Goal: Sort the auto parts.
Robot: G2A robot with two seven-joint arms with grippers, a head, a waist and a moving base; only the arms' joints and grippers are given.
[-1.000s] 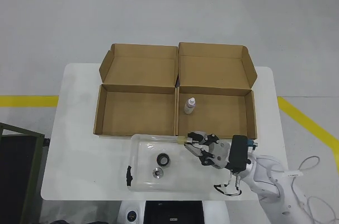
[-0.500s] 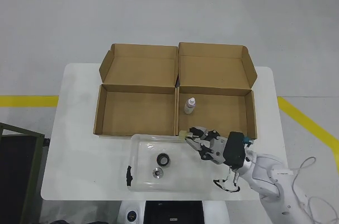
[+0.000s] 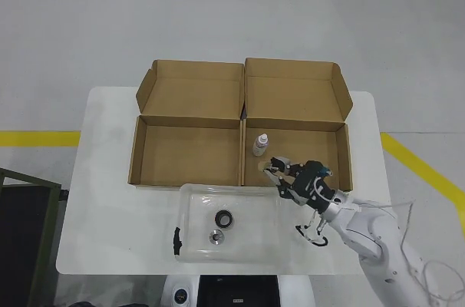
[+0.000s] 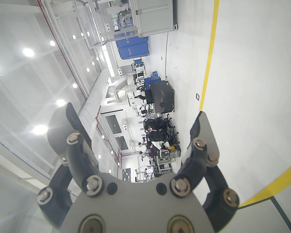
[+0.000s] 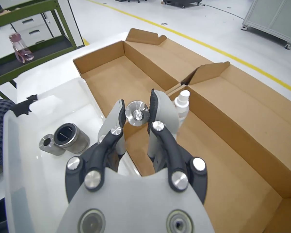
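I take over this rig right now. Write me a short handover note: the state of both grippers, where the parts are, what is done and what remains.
Left gripper: open, holding nothing, pointing out into the room.
Right gripper: shut on a small round silver metal part, above the right brown cardboard box, near its front left corner.
Done: a white plastic spray bottle stands upright in that box.
Left to do: release the held part, probably into this box. A black-rimmed steel sleeve and a small steel cylinder with a hole lie side by side in the clear plastic bin, not yet sorted.
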